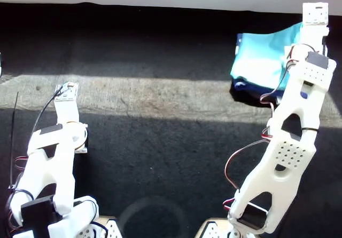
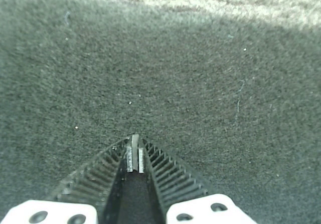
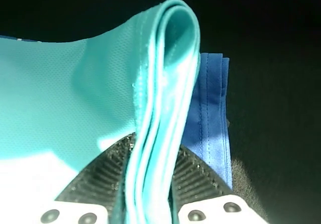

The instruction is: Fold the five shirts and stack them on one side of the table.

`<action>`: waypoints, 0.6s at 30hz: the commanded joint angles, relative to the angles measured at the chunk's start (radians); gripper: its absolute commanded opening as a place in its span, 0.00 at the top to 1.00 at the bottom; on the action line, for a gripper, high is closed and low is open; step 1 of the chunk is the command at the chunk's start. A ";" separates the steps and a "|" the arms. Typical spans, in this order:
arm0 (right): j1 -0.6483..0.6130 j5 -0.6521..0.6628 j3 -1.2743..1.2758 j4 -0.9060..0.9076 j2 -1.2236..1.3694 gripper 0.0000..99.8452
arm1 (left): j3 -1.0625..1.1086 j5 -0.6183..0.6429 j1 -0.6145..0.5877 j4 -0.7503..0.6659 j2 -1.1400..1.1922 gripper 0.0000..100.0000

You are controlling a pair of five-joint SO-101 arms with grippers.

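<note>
Overhead, the dark table carries a stack at its far right corner. The right arm partly covers it, so the shirt count cannot be told. A teal shirt hides most of a blue shirt beneath. The right gripper pinches the teal shirt's raised folded edge. The left gripper, jaws together and holding nothing, sits over bare table, well apart.

no readable text, no labels, no numbers, no signs
</note>
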 commanded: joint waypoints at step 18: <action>0.042 0.048 -0.065 -0.042 -0.081 0.73 | 0.002 -0.003 -0.002 -0.032 0.002 0.99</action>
